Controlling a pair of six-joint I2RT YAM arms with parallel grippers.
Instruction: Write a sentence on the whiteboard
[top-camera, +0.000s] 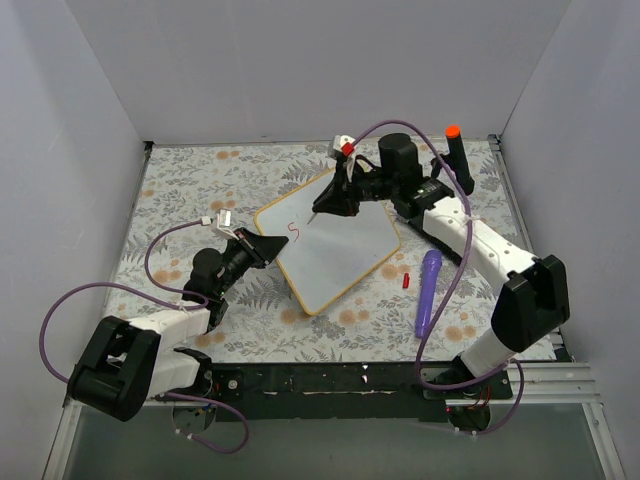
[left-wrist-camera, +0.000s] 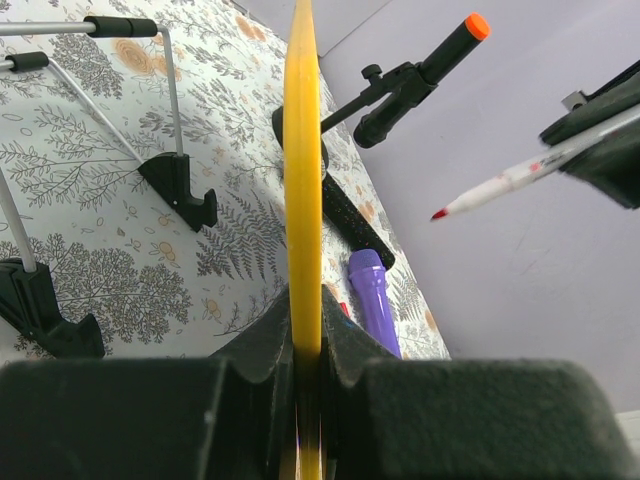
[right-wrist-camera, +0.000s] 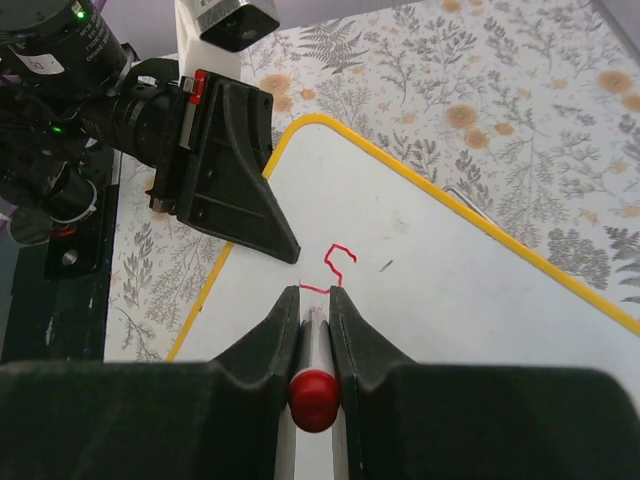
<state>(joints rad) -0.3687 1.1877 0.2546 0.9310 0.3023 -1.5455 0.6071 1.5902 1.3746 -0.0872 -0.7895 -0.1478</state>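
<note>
- Closest to the right wrist camera, the right gripper (right-wrist-camera: 313, 300) is pinched tight on a red marker (right-wrist-camera: 315, 398). Its tip is off the whiteboard (right-wrist-camera: 470, 300), with a visible gap.
- Left gripper (left-wrist-camera: 305, 335) is clamped shut on the board's yellow frame at its left corner (seen edge-on from the left wrist).
- Whiteboard sits mid-table, turned diagonally above a floral cloth (top-camera: 180, 190), held up off the table by the left gripper.
- Only the first red stroke of the sentence (right-wrist-camera: 338, 262), an S-like squiggle, shows near the board's left corner, so most of the writing is yet to do.
- Board looks stiff and light, with a glossy face that is likely slippery. The frame edge is the sensible place to grip, and it may rock under pen pressure unless braced.
- Room: bare white surface stretches to the right of the stroke. A purple toy microphone and a small red cap (top-camera: 406, 279) lie just beside the board's right edge, and grey walls (top-camera: 60, 150) close three sides.
</note>
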